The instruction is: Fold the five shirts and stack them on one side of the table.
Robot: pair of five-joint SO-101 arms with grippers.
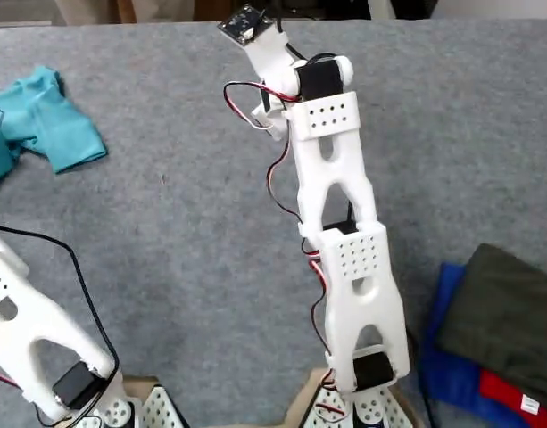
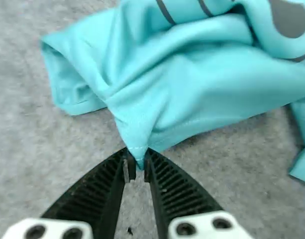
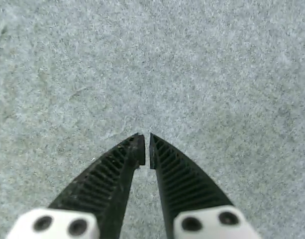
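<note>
A crumpled turquoise shirt [image 1: 43, 125] lies at the table's far left edge. In the left wrist view my left gripper [image 2: 136, 167] is shut on a pinched hem corner of the turquoise shirt [image 2: 192, 74], which bunches up just beyond the fingertips. My right gripper [image 3: 145, 149] is shut with nothing in it, hanging over bare grey carpet. The right arm [image 1: 331, 169] stretches up the table's middle toward the far edge. A stack of folded shirts sits at the near right: dark olive [image 1: 505, 316] on top, blue [image 1: 447, 352] and red [image 1: 505, 392] under it.
The grey carpet-like tabletop [image 1: 175, 241] is bare between the two arms. The left arm's white body [image 1: 32, 339] sits at the near left with black and red cables. Wooden furniture legs show past the table's far edge.
</note>
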